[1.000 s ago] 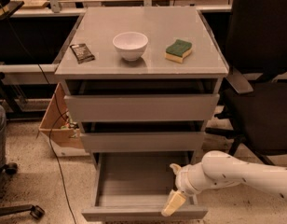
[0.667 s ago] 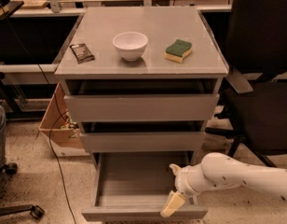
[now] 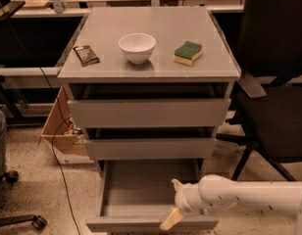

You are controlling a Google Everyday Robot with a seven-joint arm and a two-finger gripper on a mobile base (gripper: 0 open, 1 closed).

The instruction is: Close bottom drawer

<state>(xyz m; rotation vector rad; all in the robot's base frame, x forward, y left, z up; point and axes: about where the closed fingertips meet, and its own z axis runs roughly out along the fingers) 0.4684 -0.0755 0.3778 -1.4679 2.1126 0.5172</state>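
Observation:
The bottom drawer [image 3: 141, 190] of the grey cabinet is pulled far out, its plain grey tray empty and its slim front panel [image 3: 116, 223] at the lower edge of the view. My gripper [image 3: 171, 214] comes in from the right on a white arm [image 3: 249, 197]. It hangs over the right front corner of the open drawer, with a tan fingertip [image 3: 170, 219] right at the front panel. The two drawers above, top [image 3: 148, 112] and middle [image 3: 150, 148], stand slightly ajar.
On the cabinet top are a white bowl [image 3: 137, 47], a green and yellow sponge [image 3: 188, 52] and a small dark packet [image 3: 86, 55]. A black office chair [image 3: 276, 87] stands close on the right. A cardboard box [image 3: 62, 131] and a cable lie on the floor at the left.
The gripper has stayed at the right front corner of the drawer, but moved lower. The drawer stands as far out as before.

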